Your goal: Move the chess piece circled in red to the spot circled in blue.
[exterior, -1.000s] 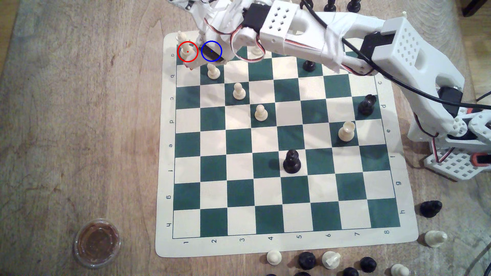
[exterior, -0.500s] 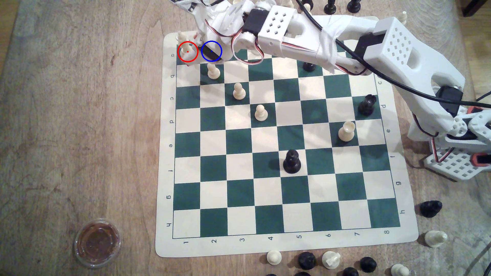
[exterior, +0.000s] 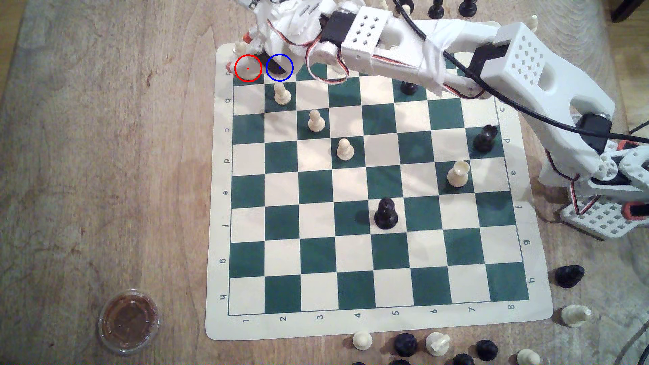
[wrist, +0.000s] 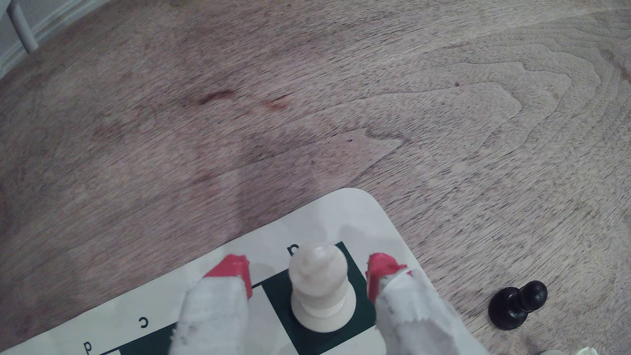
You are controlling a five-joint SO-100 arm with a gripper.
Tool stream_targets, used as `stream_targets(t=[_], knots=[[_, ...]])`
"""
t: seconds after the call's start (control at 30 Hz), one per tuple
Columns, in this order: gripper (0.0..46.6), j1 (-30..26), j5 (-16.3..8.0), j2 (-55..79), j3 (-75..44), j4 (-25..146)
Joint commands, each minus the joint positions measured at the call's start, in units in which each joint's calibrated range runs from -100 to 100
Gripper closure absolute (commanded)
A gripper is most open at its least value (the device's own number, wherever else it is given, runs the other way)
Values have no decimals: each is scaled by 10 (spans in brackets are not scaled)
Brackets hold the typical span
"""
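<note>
Cream chess piece circled in red (wrist: 319,286) now sits between the spread pincer (wrist: 309,278) tips, which have just slid sideways around it; untouched, ready to pinch.

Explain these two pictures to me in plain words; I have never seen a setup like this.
The white jointed machine is a small robot arm, bolted beside a green-and-cream chess board on a wooden table. One picture comes from a camera above, looking down on everything. The other comes from a camera on the arm's wrist, looking past its gripper, the two red-tipped fingers wrapped in white cloth.

On the board stand cream pawns and a few black pieces; spare pieces lie off the board, and a small lidded cup sits on the table. Nothing is held yet. The fingers stand open on either side of the tall cream piece, which stands upright on the corner green square, inside the drawn red ring. The blue ring marks the neighbouring square.
</note>
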Motion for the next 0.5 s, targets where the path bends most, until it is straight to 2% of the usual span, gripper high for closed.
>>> stream_targets(t=[0.0,0.33,0.37,0.47], knots=[[287,3,-4,-17,-65,-17],[301,0,-6,-3,-70,-40],[316,-1,-6,-3,-70,-40],[407,-2,-8,-2,-70,-40]])
